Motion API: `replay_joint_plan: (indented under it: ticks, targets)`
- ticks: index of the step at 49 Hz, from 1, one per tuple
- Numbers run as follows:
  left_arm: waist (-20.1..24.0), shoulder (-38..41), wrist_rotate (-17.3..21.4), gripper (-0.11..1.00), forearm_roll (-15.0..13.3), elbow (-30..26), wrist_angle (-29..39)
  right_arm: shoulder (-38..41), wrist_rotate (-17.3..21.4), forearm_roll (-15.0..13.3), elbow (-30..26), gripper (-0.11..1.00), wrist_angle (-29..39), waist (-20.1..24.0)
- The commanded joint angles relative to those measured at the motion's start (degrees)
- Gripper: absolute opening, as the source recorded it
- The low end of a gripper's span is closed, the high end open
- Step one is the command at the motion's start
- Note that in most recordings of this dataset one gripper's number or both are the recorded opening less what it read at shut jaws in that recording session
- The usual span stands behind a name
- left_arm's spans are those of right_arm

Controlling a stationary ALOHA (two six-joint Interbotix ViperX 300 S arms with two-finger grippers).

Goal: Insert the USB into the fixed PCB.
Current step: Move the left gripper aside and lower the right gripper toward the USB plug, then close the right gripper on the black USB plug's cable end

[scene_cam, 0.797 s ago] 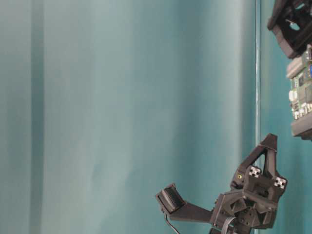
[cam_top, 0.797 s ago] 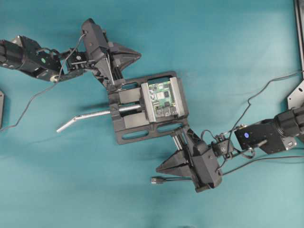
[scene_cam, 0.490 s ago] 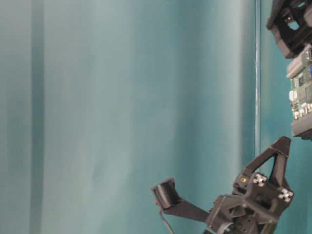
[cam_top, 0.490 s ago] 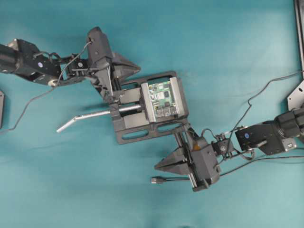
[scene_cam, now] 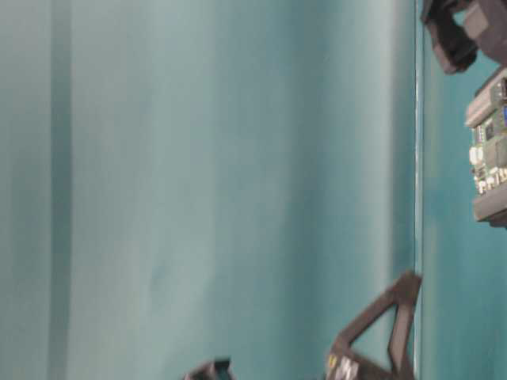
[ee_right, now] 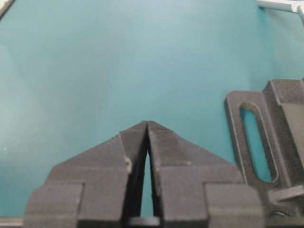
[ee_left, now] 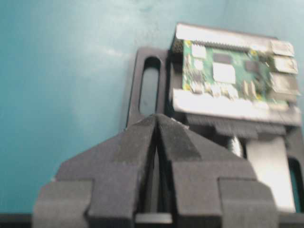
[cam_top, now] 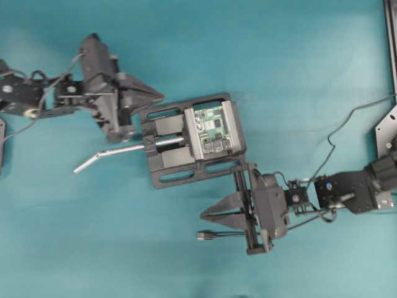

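Note:
The fixed PCB [cam_top: 211,127], green with silver port blocks, sits clamped in a black vise [cam_top: 167,171]; it also shows as the PCB [ee_left: 228,76] and at the right edge as the PCB [scene_cam: 491,150]. The USB [cam_top: 203,235] lies on the teal mat, its thin black cable running right under my right arm. My right gripper [cam_top: 201,215] points left just beside the plug, shut and empty; its tips [ee_right: 147,122] meet over bare mat. My left gripper [cam_top: 162,96] is shut and empty, left of the vise, with its tips [ee_left: 156,116] close to the vise flange.
The vise's silver handle [cam_top: 118,152] sticks out to the left, below my left gripper. A slotted vise flange [ee_right: 251,142] lies right of my right gripper. Black arm wires trail at the right [cam_top: 347,118]. A metal bracket [cam_top: 388,127] stands at the right edge.
My left arm has drawn back to the left, away from the vise. My right gripper has turned from pointing down-left to pointing straight left. The USB has not moved.

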Motion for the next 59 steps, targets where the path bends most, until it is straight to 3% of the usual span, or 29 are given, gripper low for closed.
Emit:
replay_joint_plan:
  ticks: [1, 10, 15, 20, 31, 43, 59]
  targets:
    - [-0.5, -4.3, -0.5, 0.00, 0.2, 1.6, 0.2, -1.8, -0.9, 3.3, -0.4, 0.12, -1.2, 1.6]
    - [-0.5, -10.9, -0.5, 0.00, 0.2, 6.6, 1.3, -1.8, -3.6, 10.9, -0.4, 0.33, -1.8, 3.6]
    - [-0.5, -14.8, -0.5, 0.00, 0.2, 8.9, 2.7, -1.7, -5.0, 12.8, -0.4, 0.50, -1.8, 4.5]
    - [-0.5, -18.7, -0.5, 0.00, 0.2, 10.9, 3.8, -1.3, -5.7, 14.0, -0.4, 0.60, -1.8, 5.5]
    - [-0.4, -28.9, -0.5, 0.00, 0.2, 17.1, 5.4, 0.7, -5.7, 17.1, -0.9, 0.61, -3.8, 8.2]
    - [-0.4, -45.0, -0.3, 0.00, 0.4, 22.9, 10.5, 3.2, -5.7, 20.0, -2.3, 0.66, -4.4, 10.4]
    - [-0.2, -69.2, -0.4, 0.00, 0.5, 28.5, 26.5, 6.2, -5.7, 20.7, -3.4, 0.70, -4.4, 11.0]
